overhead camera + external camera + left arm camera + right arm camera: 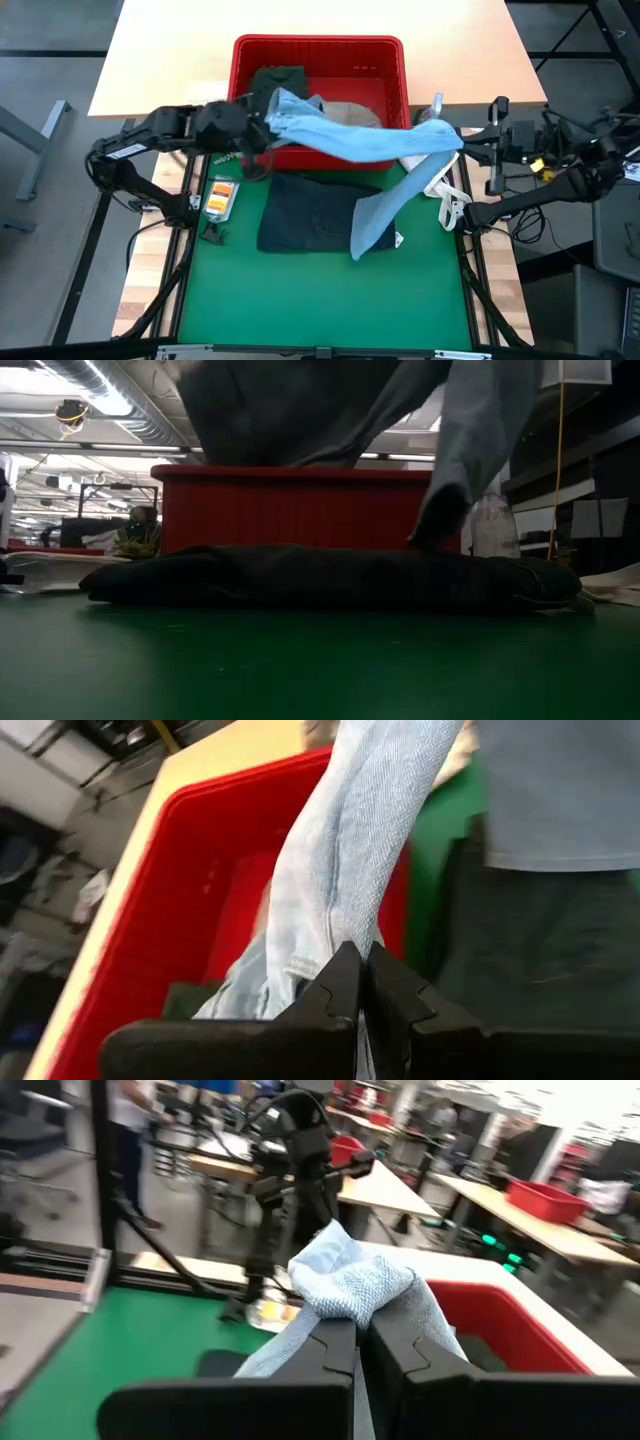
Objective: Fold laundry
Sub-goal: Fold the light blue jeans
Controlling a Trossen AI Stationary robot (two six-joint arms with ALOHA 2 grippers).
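Note:
A piece of light blue denim (350,140) hangs stretched above the red basket's (395,60) near rim, held between my left gripper (266,126) and my right gripper (455,140), both shut on it. One loose leg (375,220) droops down, and its end rests on the folded dark navy jeans (305,215) lying on the green mat (320,300). A dark olive piece (278,78) and a beige piece (350,108) lie inside the basket. In the low view the navy jeans (330,575) lie flat before the basket (290,505). My left gripper pinches a bunched end of the denim (335,925) between its two fingers (340,982), coming from the table's left and slanting downward. The cloth runs away from the fingers toward the other arm, lifted above the basket. My right gripper pinches a bunched fold of the denim (345,1285) between its two fingers (335,1345), level, from the table's right. A wad of cloth stands above the fingertips, and the rest hangs down either side.
An orange-labelled packet (220,196) lies at the mat's left edge and a white item (445,192) at its right edge. A clear bottle (495,525) stands right of the basket. The mat's near half is bare green.

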